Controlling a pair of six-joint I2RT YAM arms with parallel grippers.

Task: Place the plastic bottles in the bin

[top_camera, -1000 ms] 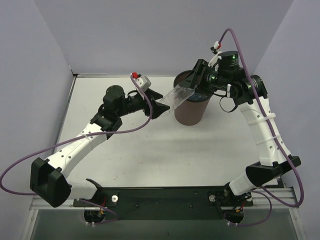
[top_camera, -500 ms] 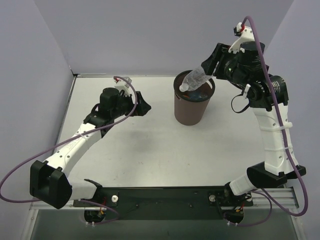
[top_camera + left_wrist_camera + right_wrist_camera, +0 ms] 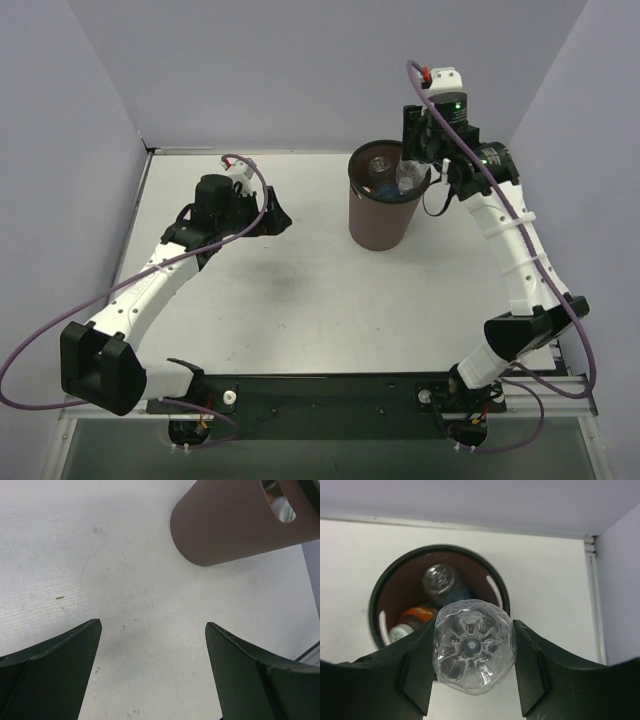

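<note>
Clear plastic bottle (image 3: 408,178) is hanging pinched in right gripper (image 3: 472,646) near three-o'clock rim of round brown plastic bin (image 3: 353,172), risking glancing off; left gripper (image 3: 152,630) is gaping empty

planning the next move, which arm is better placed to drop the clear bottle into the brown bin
Right. The right gripper is shut on the clear unlabelled plastic bottle, over the mouth of the tall round dark brown plastic bin. The left gripper is open, empty, away from it.

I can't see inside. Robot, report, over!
Left gripper open, empty. Right gripper shut on clear plastic bottle above tall dark brown bin. Nothing blocking.
</note>
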